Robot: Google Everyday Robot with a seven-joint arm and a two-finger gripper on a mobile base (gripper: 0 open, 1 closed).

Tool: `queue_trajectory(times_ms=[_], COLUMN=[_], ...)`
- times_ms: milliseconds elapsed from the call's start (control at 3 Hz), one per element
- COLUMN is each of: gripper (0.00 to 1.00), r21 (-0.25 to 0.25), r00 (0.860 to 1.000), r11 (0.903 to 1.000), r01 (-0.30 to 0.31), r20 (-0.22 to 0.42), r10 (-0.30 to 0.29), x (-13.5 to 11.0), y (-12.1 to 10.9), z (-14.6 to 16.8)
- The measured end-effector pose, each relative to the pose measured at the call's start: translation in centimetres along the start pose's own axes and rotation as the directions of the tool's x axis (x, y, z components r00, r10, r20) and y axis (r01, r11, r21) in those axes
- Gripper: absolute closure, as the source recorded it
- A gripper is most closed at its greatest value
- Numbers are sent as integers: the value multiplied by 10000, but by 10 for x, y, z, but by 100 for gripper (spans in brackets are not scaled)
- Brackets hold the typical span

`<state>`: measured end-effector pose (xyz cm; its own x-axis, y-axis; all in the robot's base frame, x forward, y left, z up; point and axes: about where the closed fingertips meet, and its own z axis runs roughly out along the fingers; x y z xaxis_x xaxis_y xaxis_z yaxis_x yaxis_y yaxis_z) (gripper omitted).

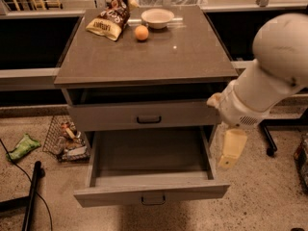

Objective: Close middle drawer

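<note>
Grey middle drawer (pixel 150 160) wide open — gripper (pixel 230 150) just beside its right wall, released.

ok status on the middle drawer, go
Pincer low beside the drawer's right side, not on the handle. Middle drawer pulled far out. Nothing seen in its path.

The flat grey-brown surface (pixel 183 57) carries three things, all gathered at its far end. A white bowl (pixel 157 17) sits upright near the back edge. Just left of the bowl lies a crumpled snack bag (pixel 109 19), brown and yellow. An orange (pixel 141 32) rests just in front of the bowl, slightly left, touching neither. The pincer (pixel 231 149) hangs off the surface, well in front of the bowl, to its right and lower down.
</note>
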<state>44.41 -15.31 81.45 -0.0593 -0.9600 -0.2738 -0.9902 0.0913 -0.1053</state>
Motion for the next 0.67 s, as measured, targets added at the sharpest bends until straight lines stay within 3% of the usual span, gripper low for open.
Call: queue_trajectory(times_ms=[333,667], gripper=[0,0], r21=[-1169,-1170], r00=[9989,9989], r11=[9931,9931], r01=[52,54], r20=[463,465], r10=[2,0], x=[-4,-4], y=[23,23], z=[79,79])
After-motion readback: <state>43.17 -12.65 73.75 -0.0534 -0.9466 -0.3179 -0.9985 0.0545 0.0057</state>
